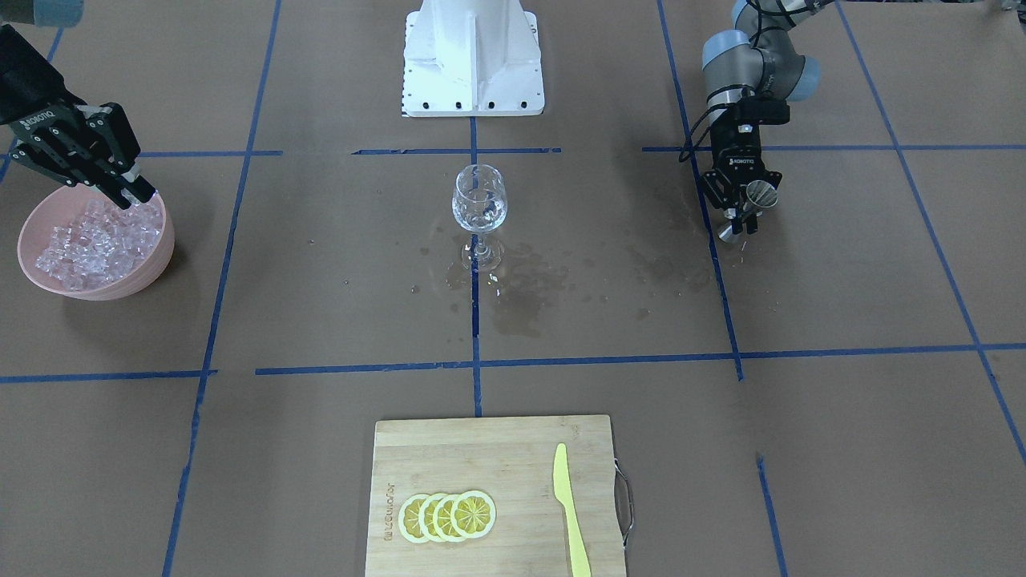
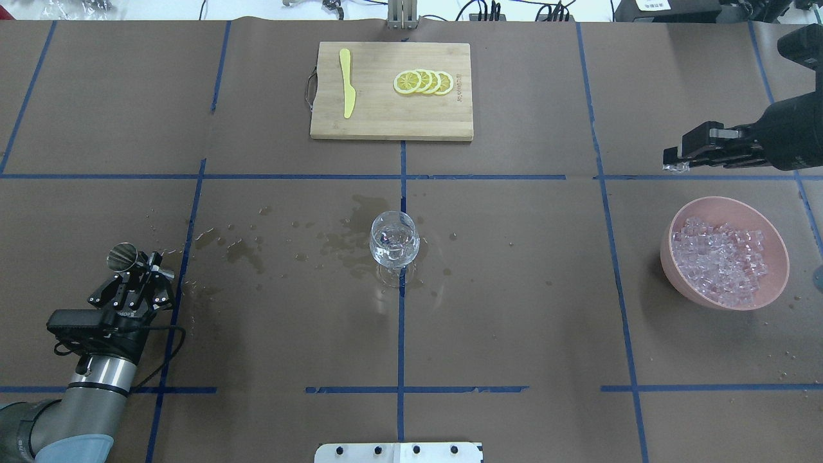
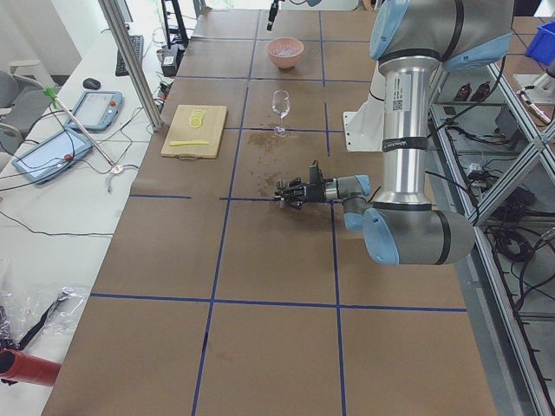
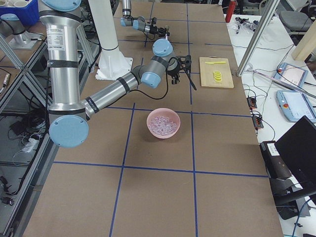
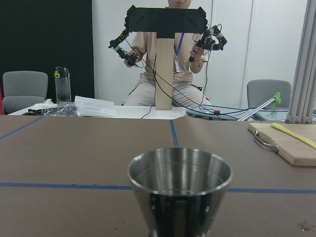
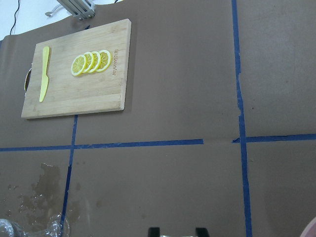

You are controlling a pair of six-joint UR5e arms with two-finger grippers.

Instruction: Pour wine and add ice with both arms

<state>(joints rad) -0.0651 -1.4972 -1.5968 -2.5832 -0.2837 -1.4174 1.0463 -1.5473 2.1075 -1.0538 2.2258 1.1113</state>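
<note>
Left fingers (image 1: 725,210): clamped on one steel jigger (image 5: 179,192), held low over the counter (image 1: 842,280), well apart from the glass
Right fingers (image 1: 132,184): pinched on what looks like one clear ice cube (image 2: 676,168), raised near the pink bowl
Ice (image 2: 723,260): whitish glittering heap of small glassy cubes, too many to count, in one pink bowl (image 1: 128,282)
Wine (image 1: 479,218): thin, colourless; a little seems to sit low in the glass; whether the jigger holds any, cannot tell
Glass (image 1: 479,200): one, clear, stemmed, upright mid-counter
Wet patches (image 1: 521,308): dark, scattered around the glass foot
Board (image 1: 481,449): one, bamboo
Lemon slices (image 1: 447,517): four, overlapping, on the board
Knife (image 1: 571,513): one, yellow, beside the slices
</note>
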